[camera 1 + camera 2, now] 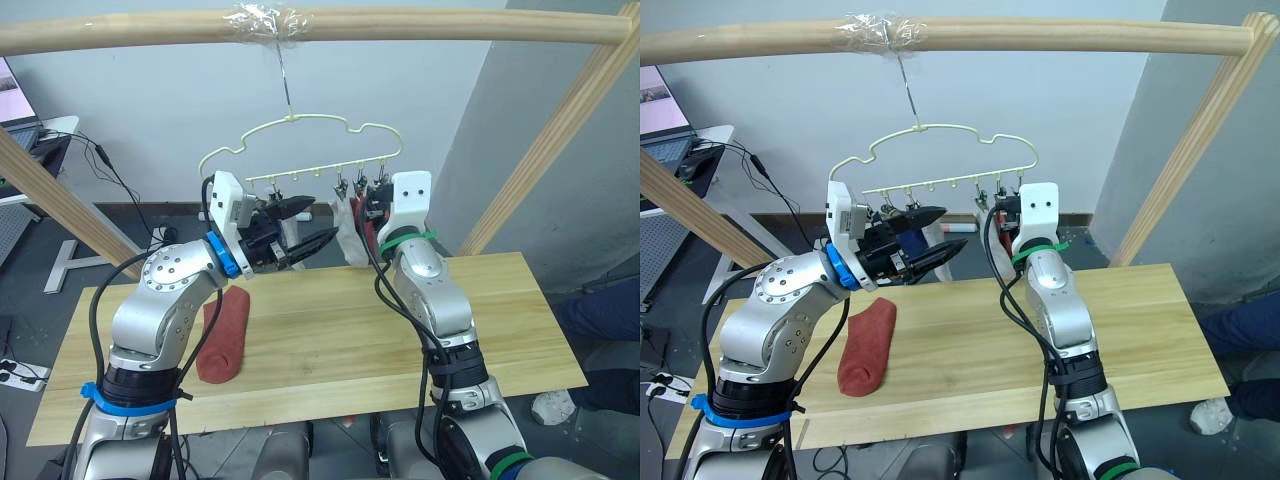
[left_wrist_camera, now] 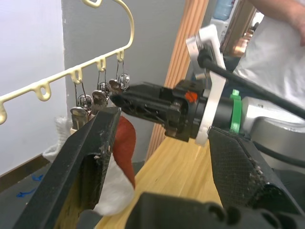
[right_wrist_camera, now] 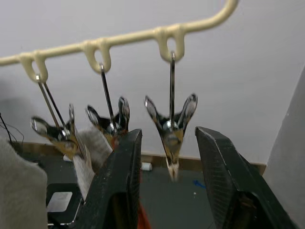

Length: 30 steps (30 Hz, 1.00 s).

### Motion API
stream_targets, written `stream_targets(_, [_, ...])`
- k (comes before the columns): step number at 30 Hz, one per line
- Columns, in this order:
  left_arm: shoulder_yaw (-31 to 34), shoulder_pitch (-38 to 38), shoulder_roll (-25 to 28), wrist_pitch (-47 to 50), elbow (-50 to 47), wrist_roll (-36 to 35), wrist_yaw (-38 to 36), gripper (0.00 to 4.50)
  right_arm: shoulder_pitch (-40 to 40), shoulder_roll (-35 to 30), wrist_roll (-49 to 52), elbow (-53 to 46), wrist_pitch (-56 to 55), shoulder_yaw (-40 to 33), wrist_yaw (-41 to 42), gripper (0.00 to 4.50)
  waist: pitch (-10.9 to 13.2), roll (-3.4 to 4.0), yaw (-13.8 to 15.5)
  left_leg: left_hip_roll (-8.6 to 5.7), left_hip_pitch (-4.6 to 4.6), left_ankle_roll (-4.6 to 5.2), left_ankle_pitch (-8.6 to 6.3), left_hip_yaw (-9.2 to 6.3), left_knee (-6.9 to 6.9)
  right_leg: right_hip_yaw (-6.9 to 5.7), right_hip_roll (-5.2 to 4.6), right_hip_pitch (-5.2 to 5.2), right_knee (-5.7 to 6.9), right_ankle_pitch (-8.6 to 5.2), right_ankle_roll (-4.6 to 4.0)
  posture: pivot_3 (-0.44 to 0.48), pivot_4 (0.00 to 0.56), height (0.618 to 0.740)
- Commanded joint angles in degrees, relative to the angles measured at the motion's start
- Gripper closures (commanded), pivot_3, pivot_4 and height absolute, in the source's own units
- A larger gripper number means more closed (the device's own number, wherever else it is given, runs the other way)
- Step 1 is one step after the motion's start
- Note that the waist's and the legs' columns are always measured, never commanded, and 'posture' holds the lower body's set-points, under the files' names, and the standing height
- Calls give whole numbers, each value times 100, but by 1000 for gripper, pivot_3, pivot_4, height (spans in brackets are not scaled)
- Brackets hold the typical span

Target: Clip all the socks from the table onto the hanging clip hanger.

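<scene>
**A:** Give me the wide shot first.

**B:** Table (image 1: 330,340) under me, pole frame (image 1: 300,25) overhead, hanger (image 1: 300,150) hooked on it. One rust-red sock (image 1: 225,335) lies flat on the planks by my left arm. A pale sock (image 1: 348,225) and a red one (image 2: 125,143) hang clipped at the hanger's right end.

**A:** And your arms?

**B:** Both are up at the clip row. My right gripper (image 3: 167,176) has its fingers part open on either side of the end clip (image 3: 170,129), which looks empty. They're not squeezing it. My left gripper (image 1: 305,228) hangs just beside, jaws wide, nothing in them.

**A:** So which step is this?

**B:** I'd call it readying a clip, with no sock in hand. At least three hung that I can make out; I can see one other on the table from here.

**A:** Next move?

**B:** Likely my left drops to the red sock and brings its cuff up, while my right pinches the clip's wings open. The hanger swings freely, so a soft touch is needed.
</scene>
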Motion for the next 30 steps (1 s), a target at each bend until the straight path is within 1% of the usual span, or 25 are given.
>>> stream_targets(1, [78,-6,15,-18,-288,-111,25,1157,-178,71,4,-41,-206,11,-10,2663,0,0,0,0,0,0,0,0,0,0,0,0,0,0,0,109,206,740])
stream_targets(11, [122,-46,-77,44,-393,-267,130,1157,-311,174,-15,62,-317,23,-12,2663,0,0,2,0,0,0,0,0,0,1,0,0,0,1,-2,112,208,740])
stream_targets(30, [127,-91,-105,221,-533,-509,324,1157,-506,77,-60,487,-625,-33,7,2663,0,0,3,0,0,0,0,1,0,0,0,0,1,2,-4,117,213,740])
